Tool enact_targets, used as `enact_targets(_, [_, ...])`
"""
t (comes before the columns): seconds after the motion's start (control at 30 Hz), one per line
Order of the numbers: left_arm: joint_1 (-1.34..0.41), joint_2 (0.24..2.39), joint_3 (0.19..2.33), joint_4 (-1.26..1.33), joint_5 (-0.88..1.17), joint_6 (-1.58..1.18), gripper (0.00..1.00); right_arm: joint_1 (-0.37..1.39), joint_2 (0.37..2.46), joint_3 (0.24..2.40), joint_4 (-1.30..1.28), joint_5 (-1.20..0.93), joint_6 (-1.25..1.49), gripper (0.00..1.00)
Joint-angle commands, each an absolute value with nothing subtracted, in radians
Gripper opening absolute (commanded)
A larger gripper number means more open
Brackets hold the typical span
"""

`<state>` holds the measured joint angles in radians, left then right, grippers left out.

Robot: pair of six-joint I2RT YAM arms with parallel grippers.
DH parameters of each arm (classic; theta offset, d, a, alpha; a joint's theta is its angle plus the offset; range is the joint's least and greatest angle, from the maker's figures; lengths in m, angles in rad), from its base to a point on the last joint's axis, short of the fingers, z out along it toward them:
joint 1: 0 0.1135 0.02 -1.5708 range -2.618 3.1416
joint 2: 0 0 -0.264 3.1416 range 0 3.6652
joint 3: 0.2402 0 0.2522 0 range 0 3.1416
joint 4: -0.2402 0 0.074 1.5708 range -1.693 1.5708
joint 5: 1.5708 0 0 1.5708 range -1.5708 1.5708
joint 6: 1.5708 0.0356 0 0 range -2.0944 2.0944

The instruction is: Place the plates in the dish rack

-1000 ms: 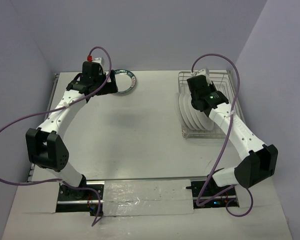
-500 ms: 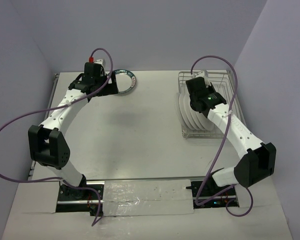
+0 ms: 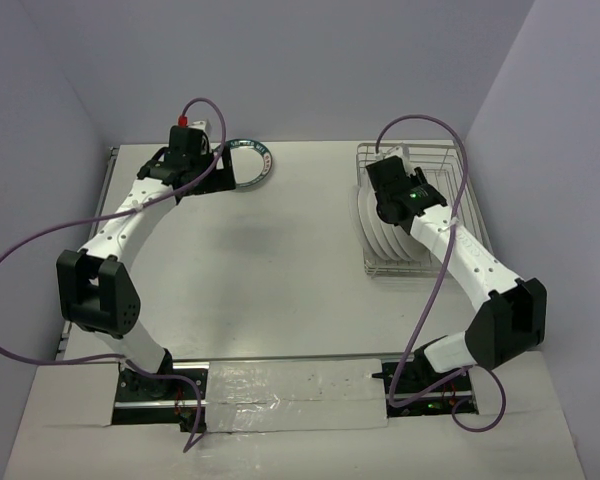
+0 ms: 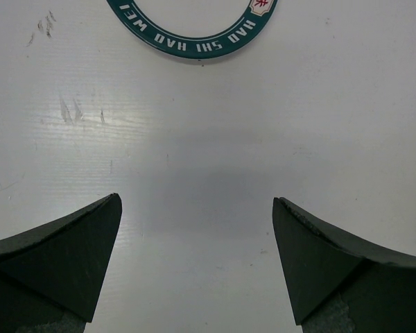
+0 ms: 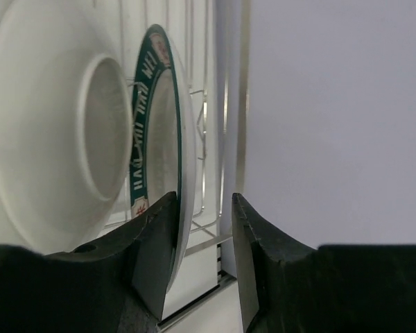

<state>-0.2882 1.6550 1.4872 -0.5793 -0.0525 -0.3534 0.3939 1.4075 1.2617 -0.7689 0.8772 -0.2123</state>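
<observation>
Just ahead of the empty, wide-open left gripper [image 4: 197, 201] lies the loose plate [image 4: 194, 45], flat; the half-open right gripper [image 5: 204, 201] straddles a racked plate [image 5: 159, 132].

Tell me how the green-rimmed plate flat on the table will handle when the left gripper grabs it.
The plate looks glazed and rigid, so probably slippery and breakable. It lies flat on the table, so the open left gripper likely gets little edge to grab; it may slide rather than lift.
</observation>
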Motion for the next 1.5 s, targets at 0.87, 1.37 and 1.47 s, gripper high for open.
enact_targets(0.87, [0.060, 1.843, 1.308, -0.043, 0.514, -0.624, 0.95, 0.256, 1.282, 1.591, -0.830, 0.126, -0.046, 1.00])
enact_targets(1.37, [0.043, 2.296, 1.591, 0.244, 0.586, -0.880, 0.78, 0.060, 1.276, 1.638, -0.847, -0.207, -0.003, 1.00])
enact_targets(1.47, [0.043, 2.356, 1.635, 0.262, 0.566, -0.922, 0.74, 0.049, 1.282, 1.629, -0.844, -0.209, 0.026, 1.00])
